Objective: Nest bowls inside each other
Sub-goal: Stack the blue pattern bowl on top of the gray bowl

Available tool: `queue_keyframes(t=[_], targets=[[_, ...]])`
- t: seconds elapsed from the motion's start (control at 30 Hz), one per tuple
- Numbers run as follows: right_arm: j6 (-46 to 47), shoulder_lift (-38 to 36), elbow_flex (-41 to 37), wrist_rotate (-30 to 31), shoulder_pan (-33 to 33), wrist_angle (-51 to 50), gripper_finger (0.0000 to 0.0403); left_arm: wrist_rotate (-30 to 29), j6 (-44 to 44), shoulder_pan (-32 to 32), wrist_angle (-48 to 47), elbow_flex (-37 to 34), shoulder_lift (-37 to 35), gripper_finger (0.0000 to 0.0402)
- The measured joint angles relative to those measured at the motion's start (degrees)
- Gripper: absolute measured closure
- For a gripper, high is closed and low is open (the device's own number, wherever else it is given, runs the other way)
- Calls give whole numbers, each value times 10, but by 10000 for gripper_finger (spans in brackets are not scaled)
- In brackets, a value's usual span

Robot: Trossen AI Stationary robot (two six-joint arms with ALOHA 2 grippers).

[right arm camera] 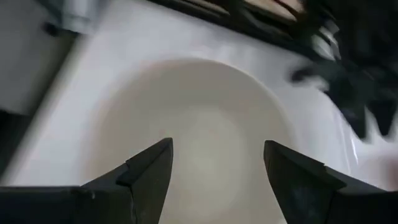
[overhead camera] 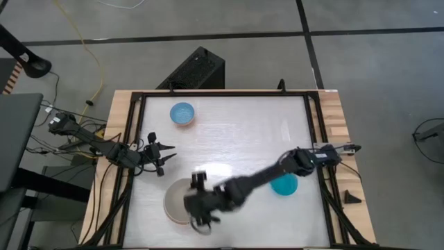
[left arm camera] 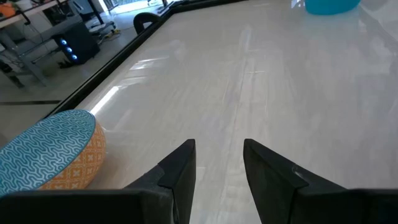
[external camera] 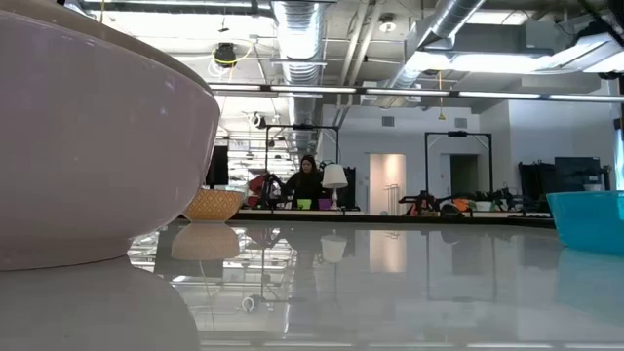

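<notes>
A large pale bowl [overhead camera: 173, 201] stands near the table's front left; the low view shows its pinkish wall [external camera: 97, 146]. My right gripper [overhead camera: 194, 206] hovers over it, open, its fingers apart above the bowl's hollow [right arm camera: 205, 124]. A bright teal bowl [overhead camera: 284, 185] stands on its base at the front right, under my right arm. A light blue patterned bowl [overhead camera: 182, 113] with an orange outer wall [left arm camera: 81, 165] rests on its base at the far left. My left gripper [overhead camera: 168, 154] waits open at the left edge, pointing across the table.
A black frame [overhead camera: 222, 94] runs round the white tabletop. Bare tabletop [overhead camera: 243, 132] lies between the blue bowl and the teal bowl. A black box [overhead camera: 194, 69] sits beyond the far edge. A person is far off in the room behind [external camera: 308, 180].
</notes>
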Motion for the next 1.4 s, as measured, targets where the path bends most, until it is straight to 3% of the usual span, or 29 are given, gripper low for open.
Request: queue_keyframes(t=[0.2, 0.6, 0.87, 1.4], targets=[[-74, 0, 0, -12, -88, -15, 120, 0, 0, 0, 0, 0, 0, 276], [-209, 0, 0, -200, -292, -1, 121, 0, 0, 0, 0, 0, 0, 276], [-247, 41, 0, -342, -389, 95, 121, 0, 0, 0, 0, 0, 0, 276], [-282, 132, 1, -341, -409, 129, 121, 14, 0, 0, 1, 0, 0, 276]])
